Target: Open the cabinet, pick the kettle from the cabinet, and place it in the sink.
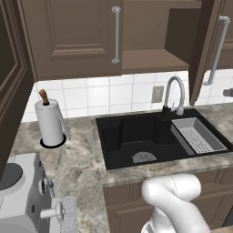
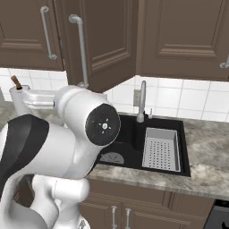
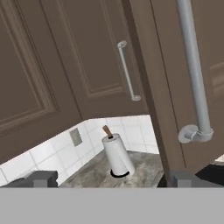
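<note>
Hand (image 3: 112,178): fingers spread, empty; swung-open cabinet (image 3: 164,87) door edge directly ahead, its bar handle (image 3: 194,74) upright, right of centre.

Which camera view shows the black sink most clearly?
The left base view: the whole sink is visible, with its drain and the grey tray inside. In the right base view the white arm covers the left part of the sink. The hand view looks at the cabinet doors and paper-towel roll.
</note>
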